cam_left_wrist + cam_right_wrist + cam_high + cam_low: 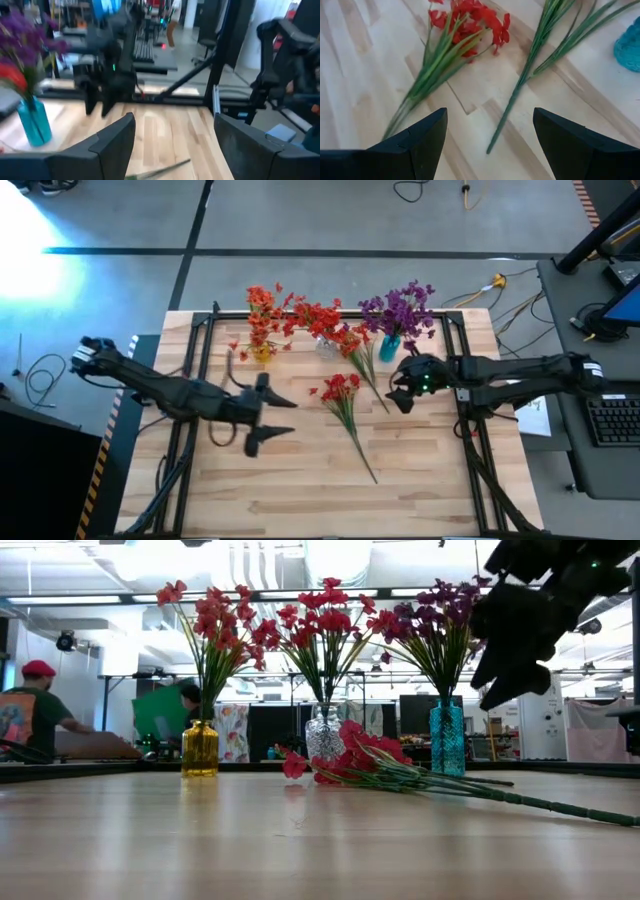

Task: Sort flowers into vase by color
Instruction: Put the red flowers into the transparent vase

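Red flowers (343, 398) lie loose at frame centre on the pale wood worktop (300, 490). Three glass vases (323, 732) stand behind. Right tool (490, 145) spread wide above stems; left tool (172, 145) wide, empty.

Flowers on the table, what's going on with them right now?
Three vases stand at the far edge: a yellow vase with orange-red flowers, a clear vase with red ones, a teal vase with purple ones. A red bunch and another sprig lie loose on the table. The right gripper hangs open beside them, holding nothing. The left gripper waits open over the table's left half.
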